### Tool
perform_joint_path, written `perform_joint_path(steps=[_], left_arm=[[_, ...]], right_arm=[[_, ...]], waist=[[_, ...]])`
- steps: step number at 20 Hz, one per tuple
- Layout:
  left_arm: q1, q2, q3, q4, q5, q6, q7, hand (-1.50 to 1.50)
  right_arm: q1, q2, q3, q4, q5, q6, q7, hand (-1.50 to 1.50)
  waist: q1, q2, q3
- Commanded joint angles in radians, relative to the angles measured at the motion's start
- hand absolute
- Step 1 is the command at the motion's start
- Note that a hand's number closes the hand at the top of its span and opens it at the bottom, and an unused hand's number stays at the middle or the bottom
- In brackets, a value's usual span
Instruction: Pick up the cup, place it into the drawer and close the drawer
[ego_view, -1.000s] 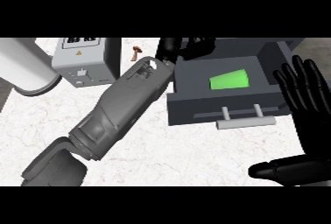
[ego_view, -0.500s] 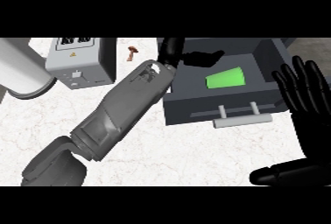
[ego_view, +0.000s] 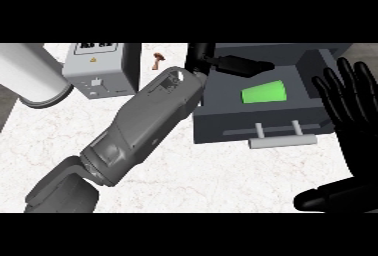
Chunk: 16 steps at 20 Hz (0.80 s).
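The green cup (ego_view: 264, 93) lies on its side inside the open dark grey drawer (ego_view: 221, 120), which has a pale bar handle (ego_view: 282, 141) at its front. My left forearm crosses the counter from the lower left. My left hand (ego_view: 230, 64) is open over the drawer's back left corner, its fingers stretched out above and to the left of the cup without touching it. At the right edge my right hand (ego_view: 351, 100) rests open with its fingers up, beside the drawer's right side.
A grey boxy appliance (ego_view: 100, 67) stands at the back left, with a white cylinder (ego_view: 33, 75) to its left. A small brown object (ego_view: 156, 60) lies behind the left forearm. White marble counter (ego_view: 221, 175) stretches in front of the drawer.
My left hand has sunk a little over the drawer's back left corner, its fingers less spread. The cup stays where it lay in the drawer. The right hand has hardly moved.
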Motion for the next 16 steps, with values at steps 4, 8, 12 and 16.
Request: perform_joint_path(steps=[4, 8, 12, 16], left_arm=[[0.044, 0.002, 0.081, -0.067, 0.042, -0.044, -0.012, -1.50], [0.084, 0.084, 0.104, -0.185, 0.049, -0.021, 0.035, -1.50], [0.243, 0.156, 0.101, -0.351, 0.049, 0.020, 0.049, -1.50], [0.378, 0.254, 0.106, -0.531, 0.058, 0.029, 0.112, -1.50]], right_arm=[[0.064, -0.069, -0.060, -0.038, -0.085, 0.090, -0.002, 1.50], [0.066, -0.139, -0.036, -0.081, -0.032, 0.136, 0.038, 1.50], [0.167, -0.159, -0.016, -0.138, 0.060, 0.178, -0.008, 1.50], [0.138, -0.192, -0.011, -0.075, 0.143, 0.199, -0.029, 1.50]], waist=[[0.060, -0.016, 0.000], [0.083, -0.025, -0.001], [0.098, -0.032, -0.001], [0.113, -0.030, -0.001]])
